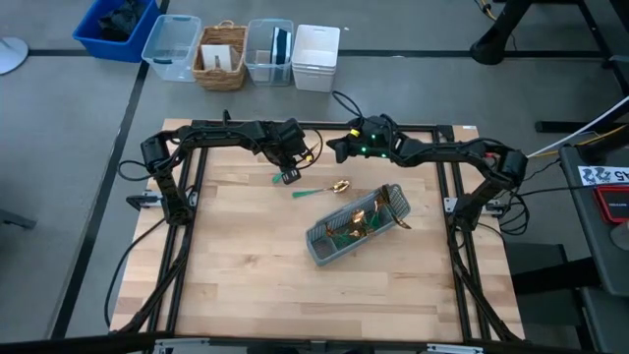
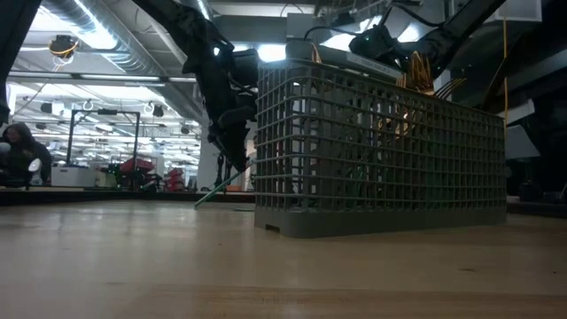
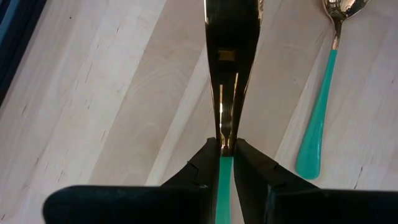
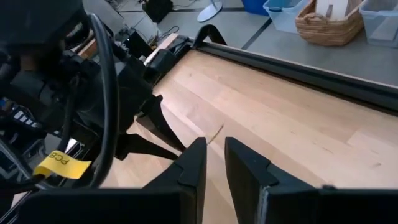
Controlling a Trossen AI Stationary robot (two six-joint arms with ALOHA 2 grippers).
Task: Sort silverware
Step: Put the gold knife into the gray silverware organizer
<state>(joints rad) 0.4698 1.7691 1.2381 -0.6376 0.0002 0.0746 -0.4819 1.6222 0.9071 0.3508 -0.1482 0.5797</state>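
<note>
A grey slotted caddy (image 1: 359,224) (image 2: 381,151) stands right of the table's middle with several gold-and-teal pieces of silverware upright in it. One spoon (image 1: 324,189) (image 3: 320,118) lies flat on the wood between the caddy and my left gripper. My left gripper (image 1: 289,175) (image 3: 225,148) is shut on another gold-headed, teal-handled piece (image 3: 229,56). My right gripper (image 1: 334,150) (image 4: 214,165) hovers near the far edge, pointing at the left arm. Its fingers stand a little apart with nothing between them. My left gripper pinches the piece between its two fingers where the gold neck meets the teal handle (image 3: 224,144), coming steeply from above. The piece sits slanted, with the teal handle (image 2: 217,188) running down toward the table's left. Its free end seems to touch the wood.
Beyond the far edge stand a blue bin (image 1: 116,25), two clear bins (image 1: 172,46), a wicker basket (image 1: 221,56) and a white box (image 1: 315,56). A black frame rail (image 1: 187,246) runs around the table. Bare wood lies along the near side (image 1: 295,295).
</note>
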